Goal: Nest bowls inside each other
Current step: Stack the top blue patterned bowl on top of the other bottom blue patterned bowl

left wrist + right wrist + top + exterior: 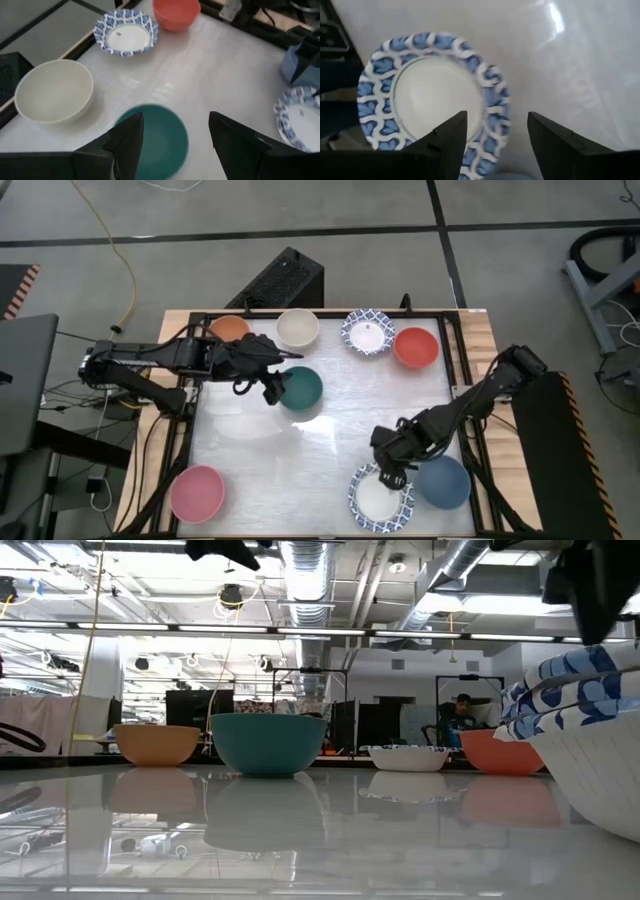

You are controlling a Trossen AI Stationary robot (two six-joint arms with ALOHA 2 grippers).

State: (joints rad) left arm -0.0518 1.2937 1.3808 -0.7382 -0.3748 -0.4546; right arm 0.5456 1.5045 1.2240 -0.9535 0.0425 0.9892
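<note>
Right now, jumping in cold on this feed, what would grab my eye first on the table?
First, the bowls ringing a bare middle: orange bowl, cream-white bowl, a patterned bowl and red bowl along the far edge, pink bowl alone at the near left corner. Next, the open left gripper over the dark green bowl. Near right, the open right gripper hangs over the patterned stack beside the blue bowl.
</note>
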